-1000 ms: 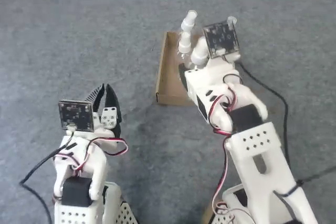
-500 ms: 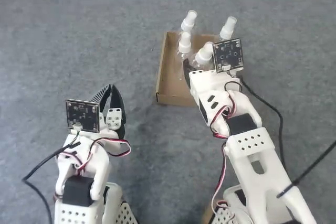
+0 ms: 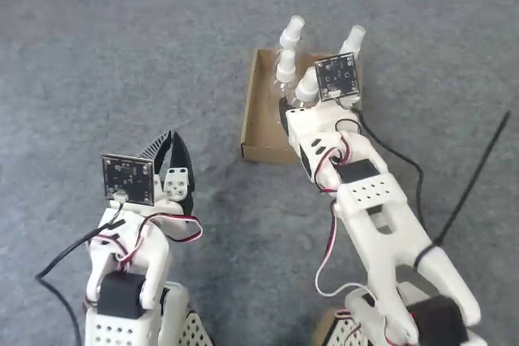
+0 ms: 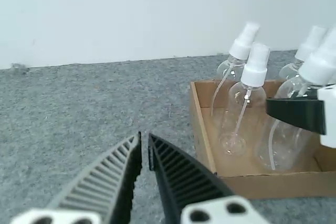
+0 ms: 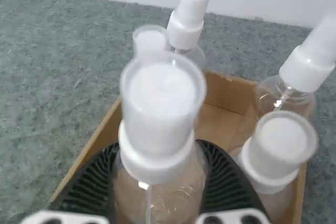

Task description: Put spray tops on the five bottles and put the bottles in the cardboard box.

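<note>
**Bottle in right gripper, at cardboard box**

The bottle is clamped at its shoulder, inside the box walls, upper centre of the high view; four other bottles are grouped beside it; base contact cannot be told. The left gripper is seen lower left, jaws almost together, empty. The bottle is judged light, thin-walled, slick and crushable; a gentle hold under the collar is advised.

Clear, glossy plastic bottles; matt brown cardboard box (raw-edged); the desk is rough, fuzzy grey cloth.
</note>
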